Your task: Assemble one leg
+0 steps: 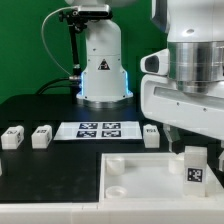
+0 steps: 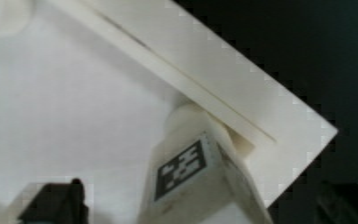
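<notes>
A leg, a small white block with a tag, stands upright at the near right corner of the large flat white square piece. My gripper hangs right above it. In the wrist view the same leg stands between my fingers. A gap shows between it and the dark finger; the other finger blends into the black table. The gripper looks open around the leg. Three more legs lie on the black table: two at the exterior view's left and one right of the marker board.
The marker board lies flat mid-table in front of the robot base. The square piece has a raised rim and round corner sockets. Its edge runs close beside the leg in the wrist view.
</notes>
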Controlling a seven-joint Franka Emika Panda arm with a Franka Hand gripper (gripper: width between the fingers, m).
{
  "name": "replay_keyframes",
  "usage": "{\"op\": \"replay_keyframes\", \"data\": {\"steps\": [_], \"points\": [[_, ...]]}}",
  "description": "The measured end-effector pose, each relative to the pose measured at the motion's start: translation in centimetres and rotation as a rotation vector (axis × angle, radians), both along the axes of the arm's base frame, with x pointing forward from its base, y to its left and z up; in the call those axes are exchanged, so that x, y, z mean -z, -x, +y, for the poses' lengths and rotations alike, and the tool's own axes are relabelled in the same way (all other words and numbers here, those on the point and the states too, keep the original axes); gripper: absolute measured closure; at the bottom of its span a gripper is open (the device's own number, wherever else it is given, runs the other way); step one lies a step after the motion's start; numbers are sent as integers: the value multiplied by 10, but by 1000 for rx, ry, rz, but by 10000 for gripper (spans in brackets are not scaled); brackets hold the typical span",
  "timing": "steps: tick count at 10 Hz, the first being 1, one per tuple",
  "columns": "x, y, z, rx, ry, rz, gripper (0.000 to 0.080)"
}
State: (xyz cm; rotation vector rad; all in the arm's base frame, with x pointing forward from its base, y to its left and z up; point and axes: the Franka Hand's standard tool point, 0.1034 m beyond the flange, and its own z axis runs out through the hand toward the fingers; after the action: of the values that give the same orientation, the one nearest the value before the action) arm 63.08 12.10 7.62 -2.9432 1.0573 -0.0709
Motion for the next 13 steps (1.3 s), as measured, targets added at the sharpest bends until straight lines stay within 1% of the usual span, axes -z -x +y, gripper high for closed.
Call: {"op": "replay_keyframes", "data": {"steps": [1, 2, 3, 4, 5, 6, 7, 8, 9, 11, 12, 13], "points": [[-3, -5, -1, -180, 11, -10, 150], [-2, -8, -12, -410, 18, -14, 150], [2, -8, -20, -526, 20, -24, 150], [5, -7, -24, -571, 24, -30, 150], [5, -7, -24, -563, 27, -29, 182], [5, -7, -24, -509, 23, -29, 319], [5, -7, -25, -516, 27, -28, 472], [5, -7, -24, -457, 21, -29, 472], [6, -7, -24, -312, 11, -28, 506], [5, -8, -22, -72, -10, -25, 506], [3, -13, -16, 121, -26, -17, 506], [3, -13, -13, 287, -41, 1, 506]]}}
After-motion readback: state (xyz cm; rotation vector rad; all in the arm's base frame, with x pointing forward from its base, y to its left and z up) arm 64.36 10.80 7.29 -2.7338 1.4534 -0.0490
